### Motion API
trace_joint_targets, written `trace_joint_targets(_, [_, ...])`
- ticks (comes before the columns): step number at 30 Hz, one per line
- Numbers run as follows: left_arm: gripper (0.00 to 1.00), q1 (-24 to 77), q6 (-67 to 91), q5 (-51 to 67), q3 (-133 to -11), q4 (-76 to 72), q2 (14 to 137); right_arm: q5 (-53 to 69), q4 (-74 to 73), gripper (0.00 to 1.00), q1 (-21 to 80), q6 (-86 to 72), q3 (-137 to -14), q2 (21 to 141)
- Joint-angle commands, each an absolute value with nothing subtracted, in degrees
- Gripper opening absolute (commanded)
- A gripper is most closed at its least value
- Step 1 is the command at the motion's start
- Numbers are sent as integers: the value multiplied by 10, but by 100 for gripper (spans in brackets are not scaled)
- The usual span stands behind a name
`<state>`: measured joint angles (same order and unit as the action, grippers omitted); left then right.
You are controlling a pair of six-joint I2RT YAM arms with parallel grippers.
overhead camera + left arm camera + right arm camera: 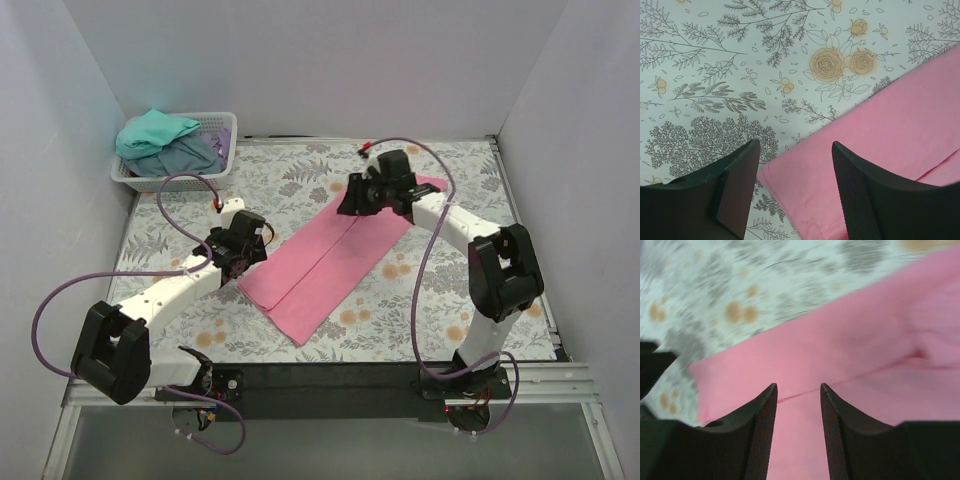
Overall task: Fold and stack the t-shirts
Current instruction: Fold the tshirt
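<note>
Left gripper [795, 150] spread; basket [226, 135] holds teal and grey-blue t-shirts [165, 140].

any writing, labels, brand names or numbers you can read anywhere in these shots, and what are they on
No readable text in any view.
pink t-shirt: plain, no print or tag showing.
table cover: only a flower and leaf pattern, no words.
white basket: no label visible.
teal shirt and grey-blue shirt in the basket: no lettering visible.
The right wrist view is blurred, but shows only cloth and pattern.
</note>
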<state>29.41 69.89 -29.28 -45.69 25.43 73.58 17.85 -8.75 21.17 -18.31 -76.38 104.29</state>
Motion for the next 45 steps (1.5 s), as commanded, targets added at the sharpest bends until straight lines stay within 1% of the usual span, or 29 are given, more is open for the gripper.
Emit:
trace_joint_targets(1, [58, 285, 706, -328, -470, 253, 708, 228, -11, 46, 298, -232, -712, 1017])
trace_joint_targets(4, [58, 280, 712, -333, -467, 252, 691, 249, -7, 45, 388, -250, -721, 1055])
trace_joint_targets(7, [58, 279, 714, -343, -462, 253, 679, 271, -11, 45, 440, -252, -741, 1103])
trace_joint_targets(10, [58, 278, 714, -347, -460, 255, 672, 286, -45, 45, 467, -242, -761, 1148])
trace_joint_targets(14, [57, 278, 715, -348, -457, 254, 666, 273, -146, 45, 472, -208, -772, 1177])
trace_joint_targets(15, [57, 278, 715, -347, -458, 254, 665, 266, -195, 45, 472, -186, -771, 1176])
trace_joint_targets(19, [57, 278, 713, -343, -458, 254, 665, 240, -292, 46, 472, -137, -732, 1141])
trace_joint_targets(22, [57, 278, 713, -337, -459, 254, 667, 227, -350, 46, 472, -113, -673, 1093])
trace_joint_targets(23, [57, 278, 714, -335, -459, 254, 668, 217, -355, 47, 472, -106, -631, 1060])
trace_joint_targets(27, [57, 278, 712, -327, -460, 254, 671, 209, -388, 47, 472, -88, -569, 981])
trace_joint_targets(29, [57, 278, 713, -323, -461, 254, 674, 188, -422, 47, 472, -67, -570, 947])
trace_joint_targets(30, [57, 278, 713, -322, -461, 253, 675, 170, -433, 47, 471, -62, -589, 937])
trace_joint_targets(31, [57, 278, 713, -320, -461, 253, 677, 123, -443, 48, 468, -60, -601, 920])
trace_joint_targets(33, [57, 278, 712, -320, -461, 254, 681, 91, -449, 48, 450, -53, -643, 907])
trace_joint_targets(36, [57, 278, 711, -321, -462, 254, 684, 37, -433, 48, 380, -55, -706, 905])
trace_joint_targets(37, [57, 278, 711, -321, -462, 255, 685, 19, -400, 48, 343, -54, -715, 907])
trace_joint_targets(38, [57, 278, 711, -321, -461, 255, 685, 17, -400, 48, 324, -54, -722, 907])
trace_joint_targets(39, [57, 278, 711, -320, -461, 255, 685, 18, -354, 48, 304, -62, -729, 909])
trace_joint_targets(40, [57, 278, 712, -319, -461, 255, 685, 26, -335, 49, 264, -71, -740, 913])
trace_joint_targets(43, [57, 278, 712, -313, -463, 254, 686, 46, -271, 50, 205, -105, -764, 946])
trace_joint_targets(45, [57, 278, 712, -309, -464, 254, 686, 44, -247, 51, 190, -125, -786, 982])
